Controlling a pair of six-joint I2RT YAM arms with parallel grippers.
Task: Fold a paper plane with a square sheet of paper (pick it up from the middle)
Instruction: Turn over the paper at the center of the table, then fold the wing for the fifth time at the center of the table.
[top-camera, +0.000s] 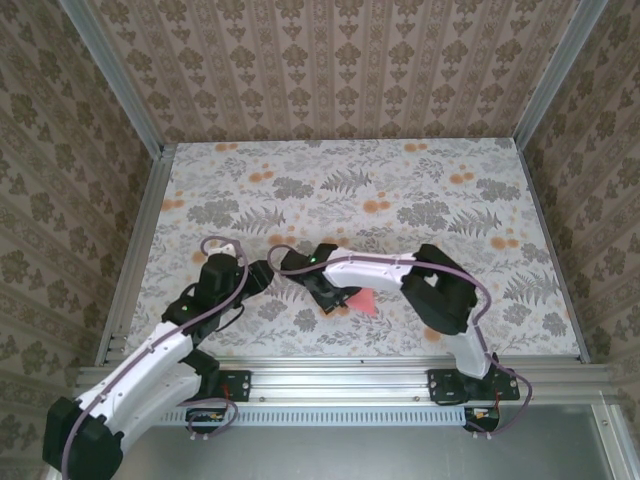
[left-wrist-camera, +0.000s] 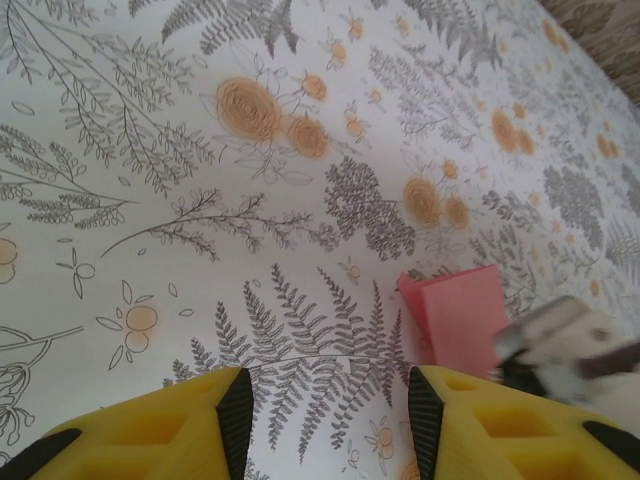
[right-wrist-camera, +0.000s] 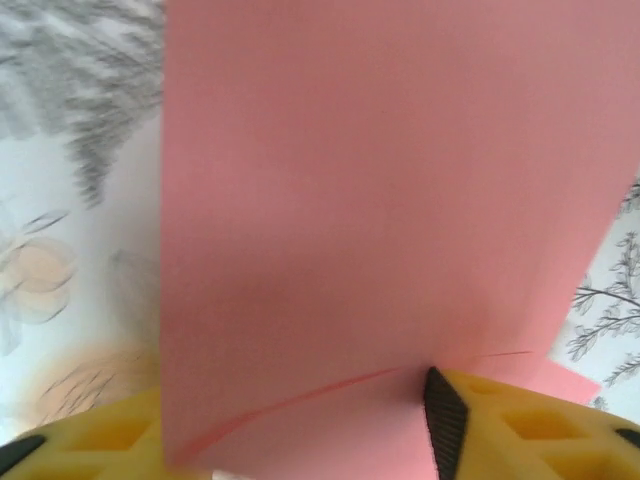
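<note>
Pink paper (right-wrist-camera: 380, 200) across R fingers (right-wrist-camera: 446, 425), prob. spread; L fingers (left-wrist-camera: 236, 420) part open.

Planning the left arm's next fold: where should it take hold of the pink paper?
Probably the paper's raised edge facing the left gripper, approached from that side; it looks lifted off the table, and the right gripper crowds the opposite side.

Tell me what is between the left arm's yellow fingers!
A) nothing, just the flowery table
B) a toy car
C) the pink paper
A: the left gripper stands open with the flowery table showing through its gap, while the pink paper lies off to the side, outside that gap.
</note>
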